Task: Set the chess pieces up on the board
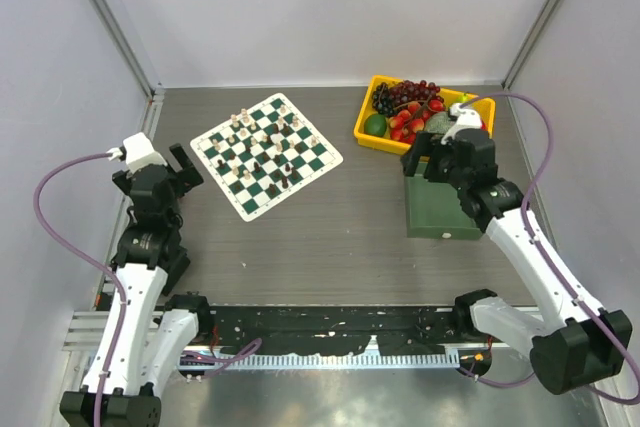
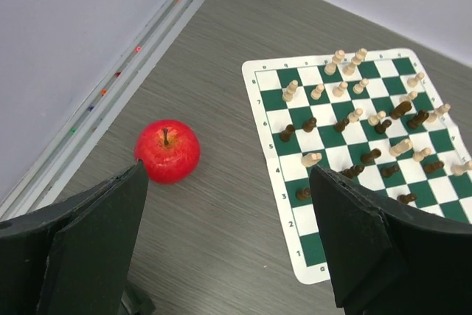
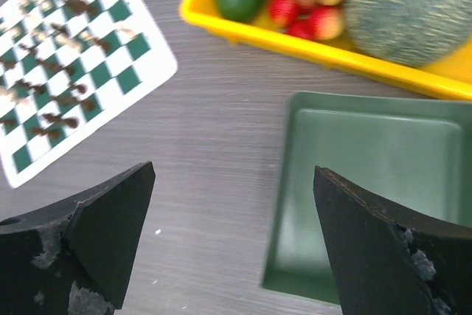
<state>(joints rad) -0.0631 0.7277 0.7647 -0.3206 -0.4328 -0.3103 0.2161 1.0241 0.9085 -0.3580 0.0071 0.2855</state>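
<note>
The board [image 1: 322, 158] lies flat on the counter [image 1: 330, 237], turned diagonally. The chess pieces [image 2: 310, 158], cream and dark brown, are scattered and intermixed across its squares. A red apple [image 2: 167, 151] rests off the board's left side, apart from it. Right of the board lie a yellow tray [image 3: 295, 42] of fruit and a plain green bin [image 3: 376, 175]. The left gripper [image 2: 227, 175] hovers over the board's left edge, jaws wide and holding nothing. The right gripper [image 3: 234, 171] hovers right of the board at the bin's edge, jaws wide and holding nothing.
</note>
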